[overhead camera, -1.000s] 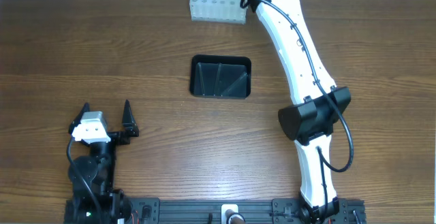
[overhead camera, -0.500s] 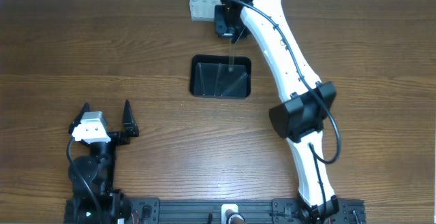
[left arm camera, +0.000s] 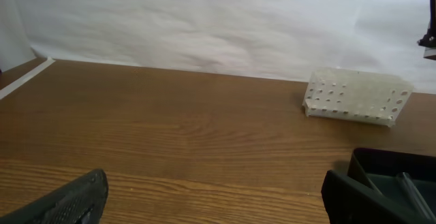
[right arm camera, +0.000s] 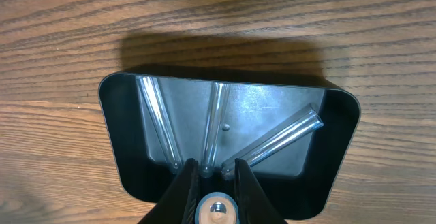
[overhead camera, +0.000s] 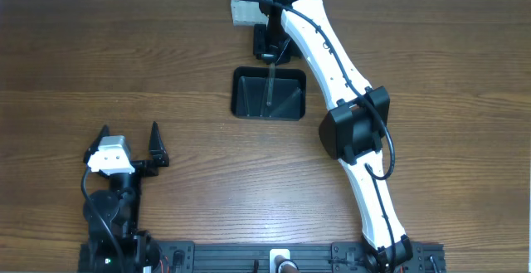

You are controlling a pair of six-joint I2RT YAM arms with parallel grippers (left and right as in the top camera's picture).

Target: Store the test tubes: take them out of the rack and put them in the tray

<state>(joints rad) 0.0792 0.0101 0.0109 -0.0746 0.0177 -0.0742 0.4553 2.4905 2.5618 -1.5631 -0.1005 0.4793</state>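
Observation:
My right gripper (overhead camera: 272,55) hangs over the black tray (overhead camera: 241,107), shut on a clear test tube (overhead camera: 270,80) that points down into it. In the right wrist view the held tube (right arm camera: 216,118) runs from the gripper (right arm camera: 212,168) toward the tray floor (right arm camera: 252,101). Three more tubes lie in the tray, one on each side (right arm camera: 157,122) (right arm camera: 283,139) and one in the middle. The clear rack (overhead camera: 243,9) stands just beyond the tray, partly hidden by the arm; it also appears as the rack (left arm camera: 354,96) in the left wrist view. My left gripper (overhead camera: 129,134) rests open near its base, holding nothing.
Bare wooden tabletop (overhead camera: 124,49) surrounds the tray on all sides. A white wall (left arm camera: 204,20) rises behind the table's far edge. The right arm's elbow (overhead camera: 353,124) sits to the right of the tray.
The right gripper has come away from the rack toward me, carrying a tube, and now holds it over the tray. The left arm has not moved.

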